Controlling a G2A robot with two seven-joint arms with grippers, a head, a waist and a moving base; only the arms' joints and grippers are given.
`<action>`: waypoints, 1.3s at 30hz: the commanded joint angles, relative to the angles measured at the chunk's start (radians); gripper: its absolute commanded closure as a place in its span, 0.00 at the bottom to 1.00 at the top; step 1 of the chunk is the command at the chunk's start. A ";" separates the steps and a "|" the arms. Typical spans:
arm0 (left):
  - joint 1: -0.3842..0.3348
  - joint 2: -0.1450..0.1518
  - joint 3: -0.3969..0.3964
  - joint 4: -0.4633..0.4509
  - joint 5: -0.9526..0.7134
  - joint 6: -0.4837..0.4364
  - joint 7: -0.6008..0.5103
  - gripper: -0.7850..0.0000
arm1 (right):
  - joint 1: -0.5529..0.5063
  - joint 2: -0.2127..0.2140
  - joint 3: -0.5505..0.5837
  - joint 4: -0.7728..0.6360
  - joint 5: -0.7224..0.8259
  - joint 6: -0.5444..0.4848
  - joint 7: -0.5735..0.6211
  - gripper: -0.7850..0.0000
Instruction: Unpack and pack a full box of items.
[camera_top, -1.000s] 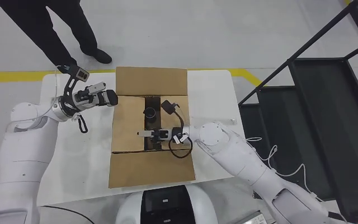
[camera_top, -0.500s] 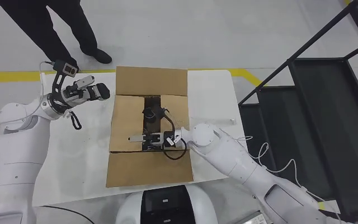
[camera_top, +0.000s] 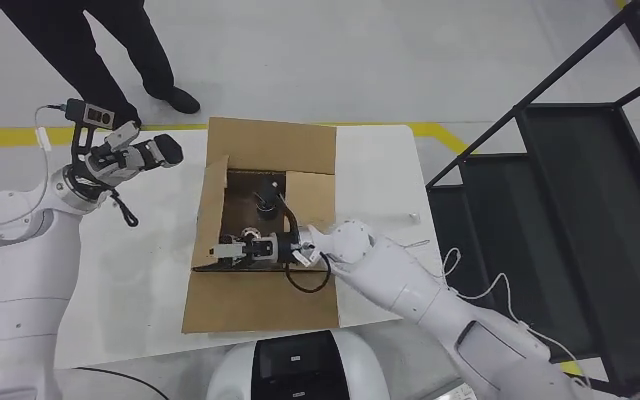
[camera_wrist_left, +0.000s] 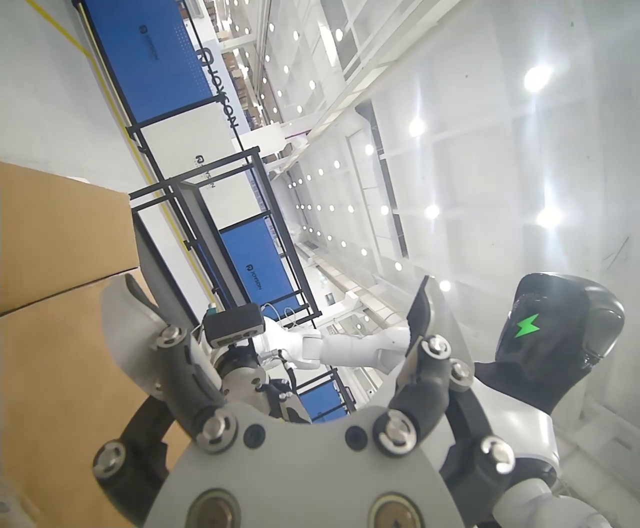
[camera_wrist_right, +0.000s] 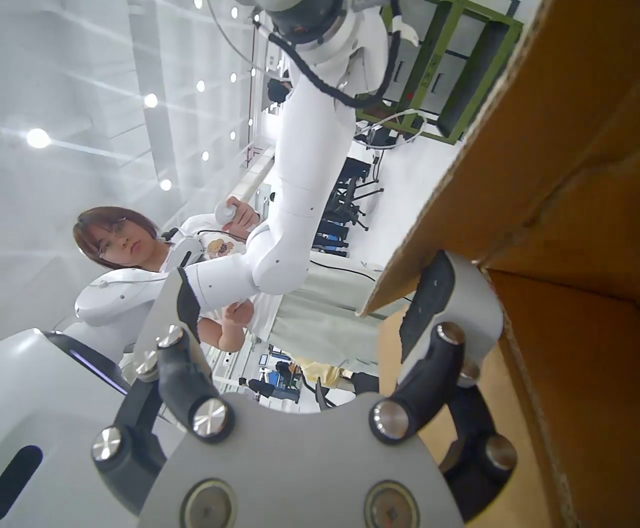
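your right tool (camera_top: 232, 248) has swept across the brown cardboard box (camera_top: 270, 146) in the last second, from the middle of the narrow slot to the inner cardboard flap (camera_top: 208, 214) on the left tool's side. that flap lay flat over the opening a second ago. now it stands close to upright, right at the right tool's fingertips, and the opening behind the tool is far wider. the right wrist view shows this tool (camera_wrist_right: 310, 272) spread, with the flap (camera_wrist_right: 475, 175) reaching in between the fingers by its corner, against one pad and not pinched. i judge it is pushing, not gripping.

your left tool (camera_top: 160, 150) has pulled back from the box edge and now hangs over the white bench (camera_top: 130, 290), apart from the flap. the left wrist view shows that tool (camera_wrist_left: 272, 295) spread on nothing.

the whole box has also slid a little toward the left tool, so the push drags it as well as folding the flap.

for the task, unpacking looks to be at the opening stage, with nothing out on the bench. a black round-topped item (camera_top: 266, 205) sits inside the box, just behind the right tool and beside its wrist, now uncovered. the inner flap on the right arm's side covers part of the opening, so i judge it needs folding back next. mind the raised flap: unheld, it may spring back over the contents once the tool leaves.
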 joint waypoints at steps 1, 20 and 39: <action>0.005 0.000 -0.002 -0.007 -0.018 0.012 -0.008 0.00 | 0.020 -0.024 -0.036 0.030 -0.004 -0.021 -0.013 0.00; -0.108 -0.007 0.126 0.038 0.262 0.079 -0.005 0.00 | 0.099 -0.130 -0.113 0.178 -0.019 -0.074 0.011 0.00; 0.012 0.041 0.000 0.061 0.390 0.192 0.090 0.00 | -0.186 0.051 0.331 -0.147 -0.002 -0.001 0.145 0.00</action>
